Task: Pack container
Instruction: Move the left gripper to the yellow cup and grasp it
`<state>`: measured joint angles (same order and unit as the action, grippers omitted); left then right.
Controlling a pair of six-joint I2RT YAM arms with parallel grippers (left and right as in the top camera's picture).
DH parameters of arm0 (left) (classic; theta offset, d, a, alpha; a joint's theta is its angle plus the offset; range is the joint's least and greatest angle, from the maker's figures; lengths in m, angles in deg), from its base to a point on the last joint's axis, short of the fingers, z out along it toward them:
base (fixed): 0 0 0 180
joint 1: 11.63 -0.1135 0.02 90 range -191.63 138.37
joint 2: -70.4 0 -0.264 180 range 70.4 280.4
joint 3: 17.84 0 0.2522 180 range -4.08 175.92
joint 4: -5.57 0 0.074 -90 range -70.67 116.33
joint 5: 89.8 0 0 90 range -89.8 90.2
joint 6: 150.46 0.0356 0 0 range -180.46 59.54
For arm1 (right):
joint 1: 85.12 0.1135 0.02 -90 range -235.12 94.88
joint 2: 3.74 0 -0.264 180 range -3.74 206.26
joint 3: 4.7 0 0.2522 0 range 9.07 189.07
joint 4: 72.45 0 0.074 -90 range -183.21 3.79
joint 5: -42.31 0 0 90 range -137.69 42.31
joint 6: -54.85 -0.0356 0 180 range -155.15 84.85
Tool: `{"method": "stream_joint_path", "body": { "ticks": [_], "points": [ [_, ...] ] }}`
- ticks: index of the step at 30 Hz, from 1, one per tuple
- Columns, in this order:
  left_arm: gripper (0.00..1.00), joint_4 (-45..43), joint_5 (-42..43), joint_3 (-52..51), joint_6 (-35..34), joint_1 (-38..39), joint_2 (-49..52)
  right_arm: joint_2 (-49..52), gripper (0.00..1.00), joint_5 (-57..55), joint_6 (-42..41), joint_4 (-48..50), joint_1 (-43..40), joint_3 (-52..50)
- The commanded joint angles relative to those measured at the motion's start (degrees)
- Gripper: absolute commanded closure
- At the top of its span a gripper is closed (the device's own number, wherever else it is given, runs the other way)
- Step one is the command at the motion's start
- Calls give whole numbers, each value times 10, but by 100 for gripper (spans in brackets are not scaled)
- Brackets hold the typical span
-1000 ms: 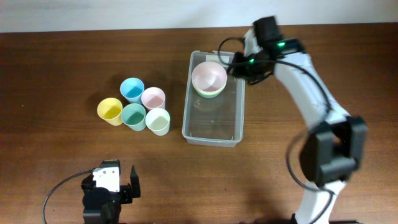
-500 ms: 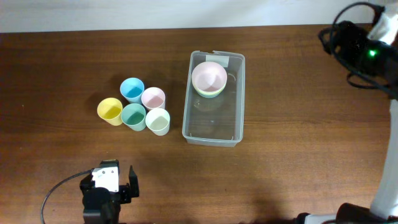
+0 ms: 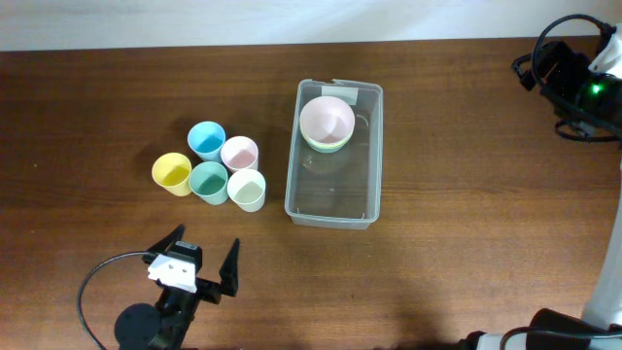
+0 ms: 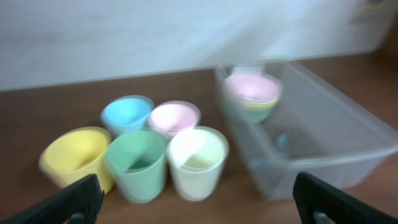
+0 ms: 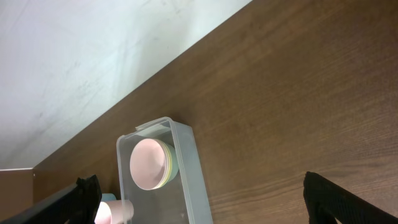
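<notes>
The clear container (image 3: 335, 194) stands at the table's middle, with a pink bowl (image 3: 327, 121) nested on a green one at its far end. Left of it cluster several pastel cups: blue (image 3: 206, 140), pink (image 3: 239, 153), yellow (image 3: 172, 173), green (image 3: 208, 182) and cream (image 3: 247, 190). My left gripper (image 3: 201, 255) is open near the front edge, empty, and faces the cups. Its wrist view shows the cream cup (image 4: 197, 160) nearest and the container (image 4: 323, 140) to the right. My right gripper (image 5: 211, 208) is open and empty, high at the far right. Its wrist view looks down on the container (image 5: 186, 180).
The right arm (image 3: 583, 83) hangs over the table's back right corner, well away from the container. A pale wall (image 5: 93, 56) runs along the table's back edge. Bare wood lies in front of the cups and container.
My right gripper opened and drew away from the bowls in the container to the far right. The left gripper tilted and shifted slightly toward the cups.
</notes>
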<state>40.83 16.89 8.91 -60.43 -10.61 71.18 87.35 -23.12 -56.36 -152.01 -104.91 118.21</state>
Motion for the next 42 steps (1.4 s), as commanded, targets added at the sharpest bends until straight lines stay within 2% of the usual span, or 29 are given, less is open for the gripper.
{"method": "stream_joint_path", "body": {
  "ticks": [1,5,9,13,19,24,28,39,42],
  "points": [
    [0,-16,34,16,-80,2,5,4,1,3,-3,0,-2,-2],
    [0,-10,19,71,-86,2,67,4,1,3,-3,0,-2,-2],
    [0,27,-20,165,-86,2,198,4,1,3,-2,0,-2,-2],
    [0,122,-67,304,-85,-15,386,4,1,3,-3,0,-2,-2],
    [0,279,-64,582,-66,-83,688,4,1,3,-3,0,-2,-2],
    [0,352,-53,734,-41,-118,837,4,1,3,-3,0,-2,-2],
    [0,365,-18,752,-41,-138,896,4,1,3,-3,0,-2,-2],
    [1,398,-28,752,-47,-182,1014,4,1,3,-2,0,-2,-2],
    [8,396,-28,752,-47,-194,1041,4,1,3,-2,0,-2,-2]
  ]
}}
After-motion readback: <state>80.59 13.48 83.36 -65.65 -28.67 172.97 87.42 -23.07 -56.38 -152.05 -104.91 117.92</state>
